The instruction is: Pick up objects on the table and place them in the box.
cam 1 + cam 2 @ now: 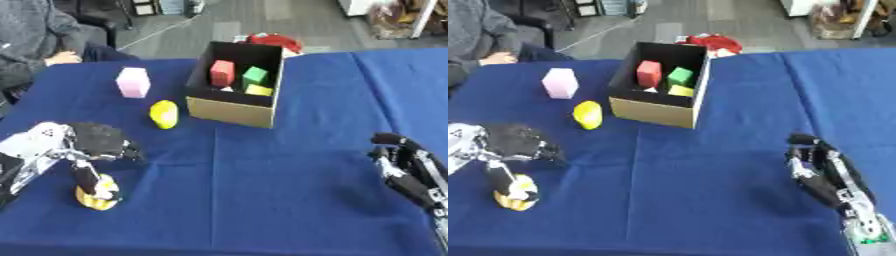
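Nearest us, our left hand [94,150] curls onto a yellow object [98,196]; it may slip. Right hand [820,167] idles open.

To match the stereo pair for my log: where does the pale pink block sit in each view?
Left eye view: pale pink block, upper left, left of the cardboard box.
Right eye view: upper left, nearer the left edge.
Shared landmark: the yellow oval object just below-right of it.
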Available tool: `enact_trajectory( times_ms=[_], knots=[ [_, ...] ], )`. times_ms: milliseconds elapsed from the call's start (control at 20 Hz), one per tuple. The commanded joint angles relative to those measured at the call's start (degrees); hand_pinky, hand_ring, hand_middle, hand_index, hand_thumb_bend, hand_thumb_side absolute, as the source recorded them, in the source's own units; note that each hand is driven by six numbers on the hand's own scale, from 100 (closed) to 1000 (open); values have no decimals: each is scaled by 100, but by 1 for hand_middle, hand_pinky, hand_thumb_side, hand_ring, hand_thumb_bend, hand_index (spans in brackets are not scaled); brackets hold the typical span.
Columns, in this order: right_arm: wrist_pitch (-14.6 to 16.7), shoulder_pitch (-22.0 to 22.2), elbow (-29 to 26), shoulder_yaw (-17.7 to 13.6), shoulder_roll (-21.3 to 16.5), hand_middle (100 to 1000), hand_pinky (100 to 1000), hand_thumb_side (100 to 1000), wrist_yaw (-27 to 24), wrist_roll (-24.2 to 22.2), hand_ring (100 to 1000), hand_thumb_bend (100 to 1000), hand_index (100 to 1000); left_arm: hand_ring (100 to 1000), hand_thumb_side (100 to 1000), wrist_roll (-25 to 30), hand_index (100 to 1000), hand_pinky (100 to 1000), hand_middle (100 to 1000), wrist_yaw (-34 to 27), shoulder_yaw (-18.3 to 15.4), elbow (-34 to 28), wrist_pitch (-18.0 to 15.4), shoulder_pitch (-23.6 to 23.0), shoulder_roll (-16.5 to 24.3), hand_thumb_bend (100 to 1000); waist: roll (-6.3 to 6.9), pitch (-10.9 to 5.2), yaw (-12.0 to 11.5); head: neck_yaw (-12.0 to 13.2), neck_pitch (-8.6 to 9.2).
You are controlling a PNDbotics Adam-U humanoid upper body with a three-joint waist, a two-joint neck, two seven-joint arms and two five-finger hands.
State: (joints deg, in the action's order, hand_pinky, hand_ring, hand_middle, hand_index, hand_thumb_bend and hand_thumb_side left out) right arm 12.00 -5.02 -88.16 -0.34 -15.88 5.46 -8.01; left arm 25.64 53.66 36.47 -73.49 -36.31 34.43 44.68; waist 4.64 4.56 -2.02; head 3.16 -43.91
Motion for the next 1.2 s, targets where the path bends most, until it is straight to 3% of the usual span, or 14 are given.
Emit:
enact_trajectory(
  times_ms=[50,300,400,600,700,800,950,1000,1200],
  knots=[
    [6,-42,-35,-27,-119,741,765,329,56,-4,674,100,810,793,596,297,942,845,822,-327,-329,78,-315,106,337,443,91,-167,-37,-17,-21],
    [5,-3,-33,-50,-122,741,765,335,78,9,674,100,810,800,583,784,946,848,839,-814,-757,358,-803,179,466,540,116,-216,-98,-55,-21],
    [4,13,-30,-58,-126,741,765,333,86,15,674,100,810,799,616,980,944,847,839,-1010,-837,437,-999,157,525,521,128,-232,-118,-68,-21],
    [-1,37,-16,-59,-137,741,765,333,99,19,674,100,810,798,645,1369,940,846,838,-1398,-782,570,-1387,123,623,546,151,-257,-146,-82,-21],
    [1,41,-14,-57,-139,741,765,332,104,16,674,100,810,797,613,1549,939,845,836,-1579,-692,640,-1520,136,654,545,160,-266,-153,-77,-21],
    [2,42,-10,-53,-139,741,765,332,109,11,674,100,810,796,566,1722,937,844,832,-1737,-576,666,-1555,164,660,545,165,-272,-151,-69,-21],
    [0,47,-1,-50,-137,741,765,329,114,7,674,100,810,791,529,2485,931,841,824,-2162,-512,609,-1461,284,588,553,164,-276,-147,-58,-21],
    [0,48,1,-49,-136,741,765,328,114,7,674,100,810,792,521,2560,931,841,826,-2203,-455,579,-1413,320,573,582,165,-277,-141,-49,-21],
    [-3,44,8,-43,-136,741,765,321,112,5,675,100,810,780,508,2628,926,831,816,-2187,-241,541,-1366,384,439,541,155,-266,-110,-41,-21]
  ],
)
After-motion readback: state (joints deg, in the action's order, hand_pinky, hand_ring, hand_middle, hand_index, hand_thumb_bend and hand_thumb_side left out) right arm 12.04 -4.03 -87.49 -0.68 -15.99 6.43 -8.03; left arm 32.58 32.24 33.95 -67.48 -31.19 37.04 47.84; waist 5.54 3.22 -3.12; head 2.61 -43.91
